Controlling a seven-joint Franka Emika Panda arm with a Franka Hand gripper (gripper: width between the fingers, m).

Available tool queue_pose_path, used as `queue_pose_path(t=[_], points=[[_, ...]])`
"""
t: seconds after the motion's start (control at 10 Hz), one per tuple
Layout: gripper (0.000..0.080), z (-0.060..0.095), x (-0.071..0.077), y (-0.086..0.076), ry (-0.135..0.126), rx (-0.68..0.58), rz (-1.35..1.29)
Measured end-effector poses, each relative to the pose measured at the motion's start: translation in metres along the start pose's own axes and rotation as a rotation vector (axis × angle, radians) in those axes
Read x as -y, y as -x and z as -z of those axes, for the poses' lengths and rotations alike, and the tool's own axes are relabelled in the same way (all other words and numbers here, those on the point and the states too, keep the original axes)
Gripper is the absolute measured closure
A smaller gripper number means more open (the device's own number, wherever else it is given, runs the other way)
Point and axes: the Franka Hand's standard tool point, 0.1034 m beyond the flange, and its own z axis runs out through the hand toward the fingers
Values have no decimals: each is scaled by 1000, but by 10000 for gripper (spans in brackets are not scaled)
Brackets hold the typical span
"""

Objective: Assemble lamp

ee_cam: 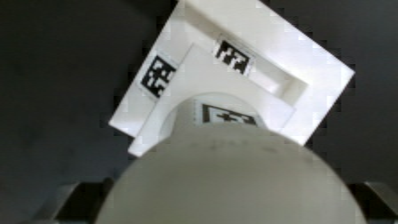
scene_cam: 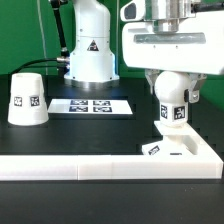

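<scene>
The round white bulb (scene_cam: 171, 93) with a tag on its neck is held upright in my gripper (scene_cam: 170, 85), whose fingers close on its round head. Its lower end stands on or just above the flat square base (scene_cam: 176, 148) at the exterior view's right, by the white wall. In the wrist view the bulb (ee_cam: 222, 165) fills the near part, with the tagged base (ee_cam: 249, 75) beyond it. The white cone shade (scene_cam: 27, 99) stands wide end down at the exterior view's left, apart from the gripper.
The marker board (scene_cam: 92, 104) lies flat in the middle of the black table. The white robot pedestal (scene_cam: 88, 50) with a triangle logo stands behind it. A white wall (scene_cam: 110, 166) runs across the table, with black table top still in front of it.
</scene>
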Motion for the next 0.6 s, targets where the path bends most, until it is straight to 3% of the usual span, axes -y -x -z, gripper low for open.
queue_pose_path(t=[0.5,0.6], points=[[222,-2,2,6,8,15,-223],[124,-2,2,6,8,15,-208]])
